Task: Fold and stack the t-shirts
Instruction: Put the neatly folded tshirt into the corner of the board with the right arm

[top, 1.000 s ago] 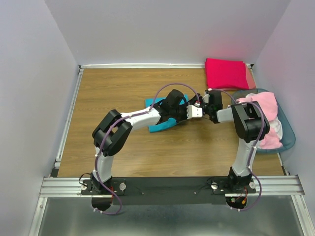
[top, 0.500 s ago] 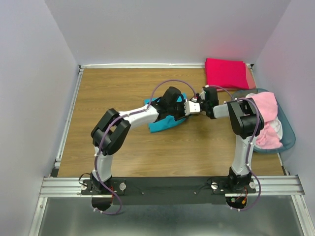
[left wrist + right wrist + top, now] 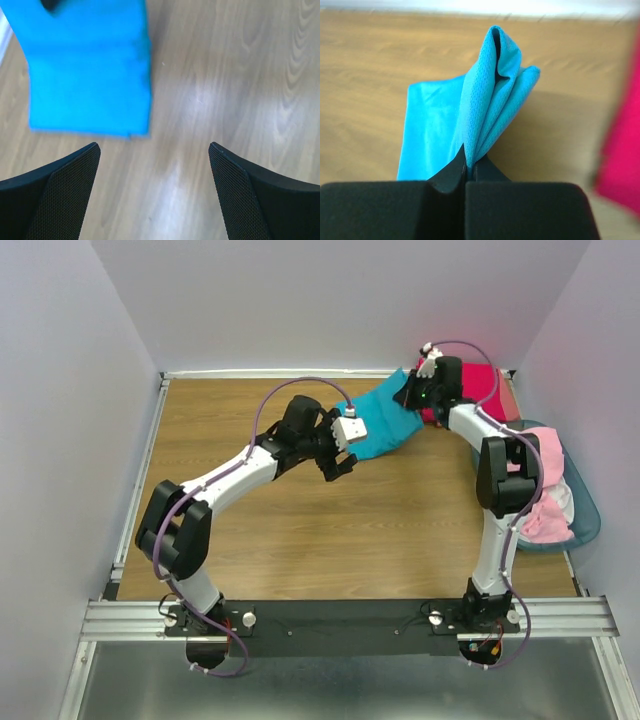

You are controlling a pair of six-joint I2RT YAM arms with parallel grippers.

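Since the earlier frame, the folded teal t-shirt [image 3: 383,423] was carried from the centre toward the upper right, beside the crimson-pink t-shirt [image 3: 478,380]. Its edge was pinched by the right gripper [image 3: 469,164]; the left gripper [image 3: 154,150] was spread wide over the wooden table [image 3: 300,530].

The teal t-shirt [image 3: 385,420] has moved from mid-desk to just beside the crimson-pink t-shirt [image 3: 460,388]. The right tool [image 3: 469,162] has clamped onto its edge, while the left tool [image 3: 154,149] has let go and spread wide.
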